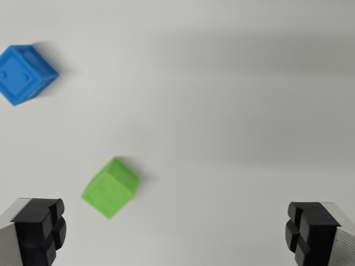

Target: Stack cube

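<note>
1. The end effector (177, 233) is spread wide and holds nothing. One black finger (41, 227) shows at the bottom left of the wrist view and the other sits at the bottom right, with bare worktop (233, 111) between them.

2. The green cube (111, 187) lies on the worktop, low on the wrist view's left. It is near the left finger but not touching it, and it is not between the fingers. It sits turned, so a corner points down in the picture.

3. The blue cube (25, 75) lies farther up, by the left edge. The two cubes are well apart.

4. I think this is the very first step: going for a cube. Nothing is picked up and nothing is stacked yet.

5. Next, I think the end effector needs to slide toward the wrist view's left until one cube sits in the middle of the gap. It may need to twist a bit to match the cube's flat sides. Then it can go down and close.

6. I cannot tell which cube is meant to go on top.
</note>
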